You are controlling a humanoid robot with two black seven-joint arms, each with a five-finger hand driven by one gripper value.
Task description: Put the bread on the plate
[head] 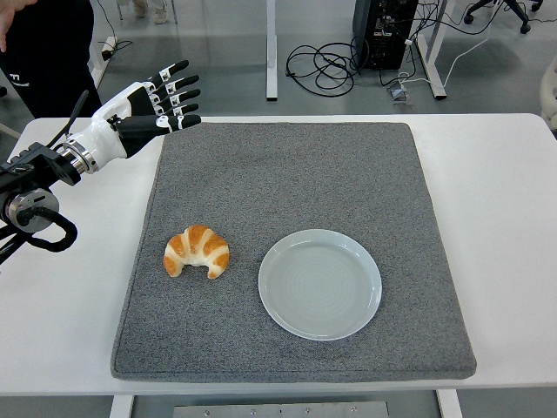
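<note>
A golden croissant (pixel 197 251) lies on the left part of a grey mat (pixel 287 165). To its right, a little apart from it, sits a pale blue-grey plate (pixel 319 284), with nothing on it. My left hand (pixel 161 100) hovers at the mat's far left corner, well behind the croissant. Its fingers are spread and hold nothing. The right arm is out of view.
The mat covers most of the white table (pixel 496 200). A person in dark clothes (pixel 48 52) stands at the top left behind the table. Cables and desk legs lie on the floor beyond the far edge.
</note>
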